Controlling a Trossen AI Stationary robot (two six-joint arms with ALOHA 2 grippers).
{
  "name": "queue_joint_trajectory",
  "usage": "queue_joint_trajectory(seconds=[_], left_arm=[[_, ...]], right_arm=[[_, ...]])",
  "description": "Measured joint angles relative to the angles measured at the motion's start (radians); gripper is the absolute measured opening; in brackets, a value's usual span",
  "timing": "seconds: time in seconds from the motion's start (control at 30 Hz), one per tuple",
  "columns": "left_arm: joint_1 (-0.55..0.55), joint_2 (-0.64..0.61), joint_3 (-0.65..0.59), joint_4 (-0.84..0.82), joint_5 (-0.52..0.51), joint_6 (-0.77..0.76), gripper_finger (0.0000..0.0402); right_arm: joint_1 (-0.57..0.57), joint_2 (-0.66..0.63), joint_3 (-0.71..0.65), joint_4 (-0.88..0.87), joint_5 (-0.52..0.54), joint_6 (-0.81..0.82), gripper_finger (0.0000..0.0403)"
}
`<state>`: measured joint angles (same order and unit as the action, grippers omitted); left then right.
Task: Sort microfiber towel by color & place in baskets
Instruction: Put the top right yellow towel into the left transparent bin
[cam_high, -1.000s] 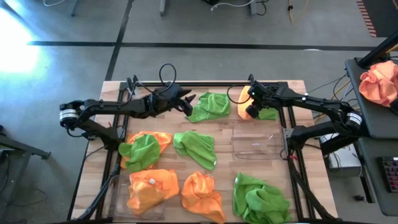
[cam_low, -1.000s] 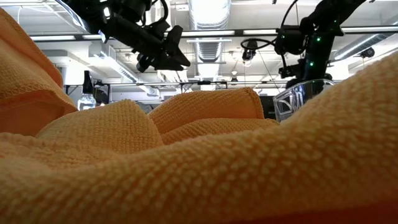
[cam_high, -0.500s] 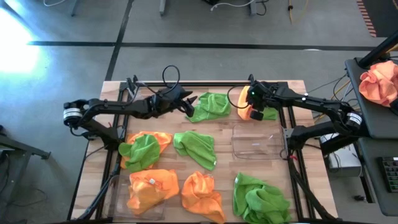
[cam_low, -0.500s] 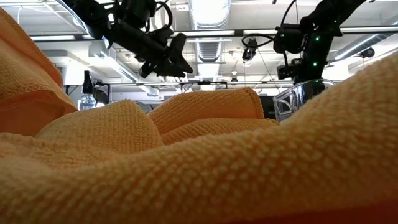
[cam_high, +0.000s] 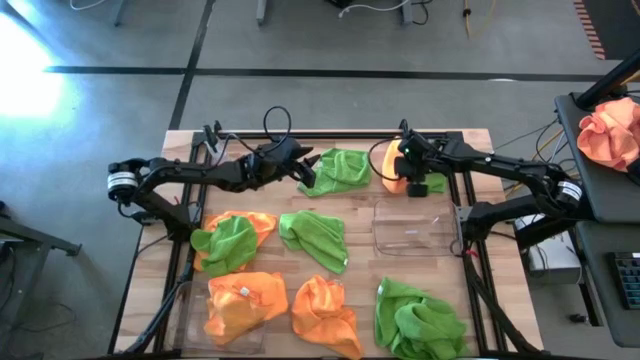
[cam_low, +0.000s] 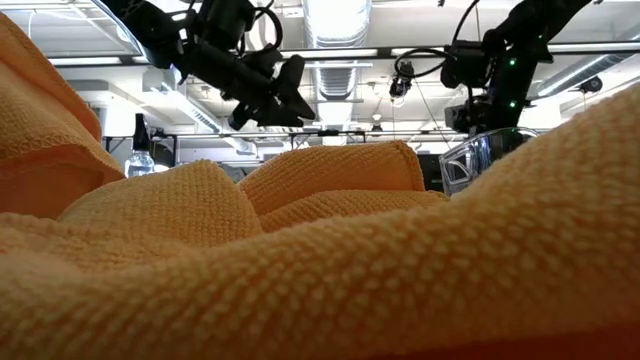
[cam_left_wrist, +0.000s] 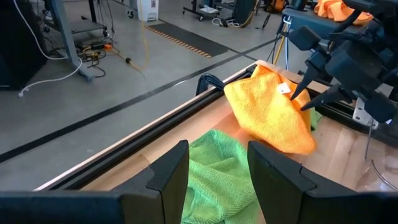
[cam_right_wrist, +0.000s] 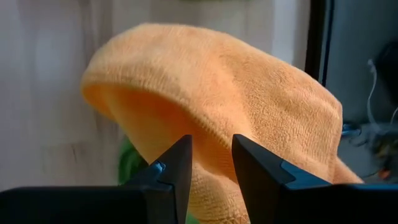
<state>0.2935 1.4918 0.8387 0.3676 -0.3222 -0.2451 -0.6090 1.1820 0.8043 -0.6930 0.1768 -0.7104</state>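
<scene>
While my right claw (cam_high: 408, 178) is hanging at the table's far right corner, it is open above an orange towel (cam_high: 391, 165). In the right wrist view the cloth (cam_right_wrist: 236, 93) is draping between and beyond my 2 fingers, and the left wrist view shows the claw's fingers apart beside it, so I am calling it reaching for the towel.

My left claw (cam_high: 305, 165) is hovering just left of a green towel (cam_high: 338, 170) at the far middle. Its fingers (cam_left_wrist: 171, 171) are standing apart with nothing between them, so released.

Key relation: the clear basket (cam_high: 412, 228) on the right is lying just nearer the table's front than my right claw, almost straight below it in the high view, and looking empty. The other basket (cam_high: 190, 305) is at the front left corner and already holding orange (cam_high: 240, 300). So the orange I am reaching for is likely belonging across the table, diagonally front-left, well apart from my right claw; my left arm is nearer that basket. That towel is lying bunched, partly over a green towel.

Other towels are lying loose: green on orange (cam_high: 228, 240), 1 green mid-table (cam_high: 318, 238), 1 orange front middle (cam_high: 322, 312), 1 green front right (cam_high: 418, 320).
</scene>
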Motion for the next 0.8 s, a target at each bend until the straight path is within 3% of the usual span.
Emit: queue_joint_trajectory(seconds=[0.23, 0.8], left_arm=[[0.000, 0.000, 0.000, 0.001, 0.000, -0.003, 0.0149], [0.000, 0.000, 0.000, 0.016, 0.000, -0.008, 0.0149]], right_arm=[[0.000, 0.000, -0.007, 0.007, 0.006, -0.134, 0.0116], [0.000, 0.000, -0.007, 0.080, 0.000, -0.090, 0.0106]])
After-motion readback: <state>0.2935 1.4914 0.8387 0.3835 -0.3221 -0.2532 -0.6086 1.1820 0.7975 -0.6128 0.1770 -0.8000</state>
